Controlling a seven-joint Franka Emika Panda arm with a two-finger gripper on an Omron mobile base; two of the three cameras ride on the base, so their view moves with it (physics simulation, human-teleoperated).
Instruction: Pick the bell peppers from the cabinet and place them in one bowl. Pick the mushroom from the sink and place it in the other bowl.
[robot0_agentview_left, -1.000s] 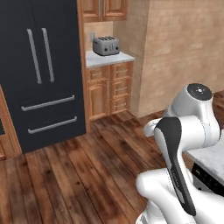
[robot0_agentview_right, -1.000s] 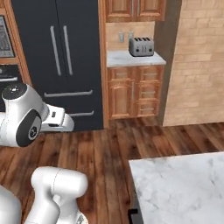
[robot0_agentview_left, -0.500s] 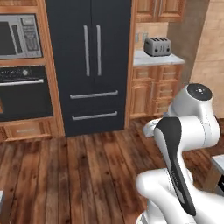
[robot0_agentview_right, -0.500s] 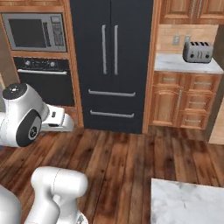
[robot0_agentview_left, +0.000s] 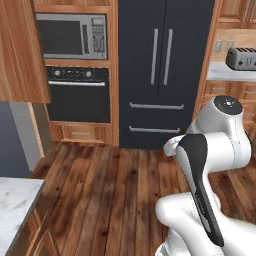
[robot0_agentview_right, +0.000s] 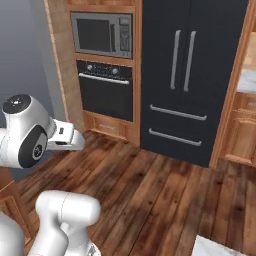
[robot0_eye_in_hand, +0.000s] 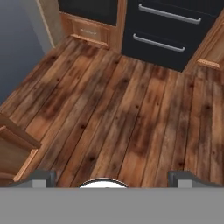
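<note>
Base is turning left on the spot, facing the fridge (robot0_agentview_left: 165, 70) with the oven (robot0_agentview_left: 79, 92) left of it. Jaws are standing apart, empty. Peppers' whereabouts cannot be told; keep the arm tucked until the cabinet is appearing.

The fridge (robot0_agentview_left: 162, 70) is near-black with pale grey bar handles. The microwave (robot0_agentview_left: 72, 36) is silver-grey round a dark window; the oven (robot0_agentview_left: 79, 93) below it is black. The surrounding cabinets (robot0_agentview_right: 62, 65) are warm orange-brown wood. The floor (robot0_eye_in_hand: 118, 118) ahead of the claw is reddish-brown planks, streaked dark. The toaster (robot0_agentview_left: 242, 58) is grey. The counter (robot0_agentview_left: 12, 212) is white marble, grey-veined.
</note>
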